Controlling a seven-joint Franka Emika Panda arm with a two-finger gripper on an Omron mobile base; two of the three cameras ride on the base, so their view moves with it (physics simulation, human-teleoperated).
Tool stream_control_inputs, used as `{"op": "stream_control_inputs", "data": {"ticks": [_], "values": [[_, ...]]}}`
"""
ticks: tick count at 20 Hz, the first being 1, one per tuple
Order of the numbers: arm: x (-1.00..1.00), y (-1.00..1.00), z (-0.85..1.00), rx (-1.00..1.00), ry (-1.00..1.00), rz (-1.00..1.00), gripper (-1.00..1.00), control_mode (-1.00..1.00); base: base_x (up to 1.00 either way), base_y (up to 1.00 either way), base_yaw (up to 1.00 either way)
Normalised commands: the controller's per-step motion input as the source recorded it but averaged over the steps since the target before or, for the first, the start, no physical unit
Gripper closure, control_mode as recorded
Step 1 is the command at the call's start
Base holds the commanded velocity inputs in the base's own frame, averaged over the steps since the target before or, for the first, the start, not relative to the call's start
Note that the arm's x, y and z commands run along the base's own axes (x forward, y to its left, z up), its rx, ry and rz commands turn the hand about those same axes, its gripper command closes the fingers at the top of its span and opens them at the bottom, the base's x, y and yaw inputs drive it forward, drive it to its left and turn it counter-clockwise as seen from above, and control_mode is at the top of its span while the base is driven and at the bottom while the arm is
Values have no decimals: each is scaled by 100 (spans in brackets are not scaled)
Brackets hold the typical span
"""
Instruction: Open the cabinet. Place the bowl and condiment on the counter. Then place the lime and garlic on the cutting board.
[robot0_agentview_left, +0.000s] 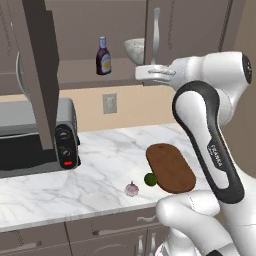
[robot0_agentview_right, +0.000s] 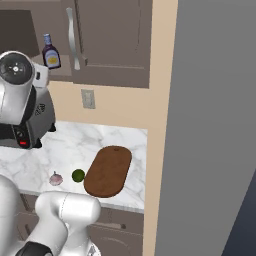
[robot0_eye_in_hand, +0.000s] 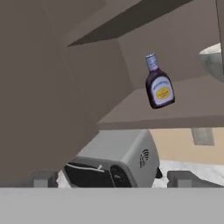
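Looking into the cabinet (robot0_agentview_left: 75, 70) now: its left door (robot0_agentview_left: 40, 70) hangs swung out toward me, edge-on, covering part of the toaster oven (robot0_agentview_left: 35, 135) below. The right door (robot0_agentview_left: 195, 25) is shut, its silver bar handle (robot0_agentview_left: 157, 30) running vertically. My tool (robot0_eye_in_hand: 112, 179) is released, jaws spread wide with nothing between them, hovering at shelf level in front of the opening. I see its fingertips (robot0_eye_in_hand: 43, 179) low in the hand view, apart from everything.

On the shelf, the condiment (robot0_agentview_left: 103, 56) stands upright, long axis vertical, blue cap up, pale label facing out. It's dark brown-purple with a narrow neck. The bowl (robot0_agentview_left: 135, 50) sits on the same shelf to its right, well apart from it, speckled grey-white, partly hidden behind the right door's edge and my arm's wrist. Its opening looks turned up, can't confirm.

Down on the counter (robot0_agentview_left: 100, 165), white marble with grey veins, the cutting board (robot0_agentview_left: 170, 167) lies flat, a reddish-brown oval. Its long axis runs from the wall toward the front edge. The lime (robot0_agentview_left: 150, 179) sits just beside the board's left edge, close enough that I can't tell if it touches. The garlic (robot0_agentview_left: 131, 189) lies near the lime, further left, apart from it, tip up. A wall outlet (robot0_agentview_left: 109, 103) sits on the backsplash above. My forearm is clear of the board's right side in the left base view.
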Motion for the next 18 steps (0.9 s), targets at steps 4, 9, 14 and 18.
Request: {"op": "stream_control_inputs", "data": {"ticks": [4,9,14,18], "values": [[0,-32,13,-16,-6,-24,-100,-100,0,0,0],[5,-26,19,-8,-4,-22,-100,-100,0,0,0],[5,-31,23,-8,0,-10,-100,-100,0,0,0],[2,-53,1,-2,0,0,-100,-100,0,0,0]]}}
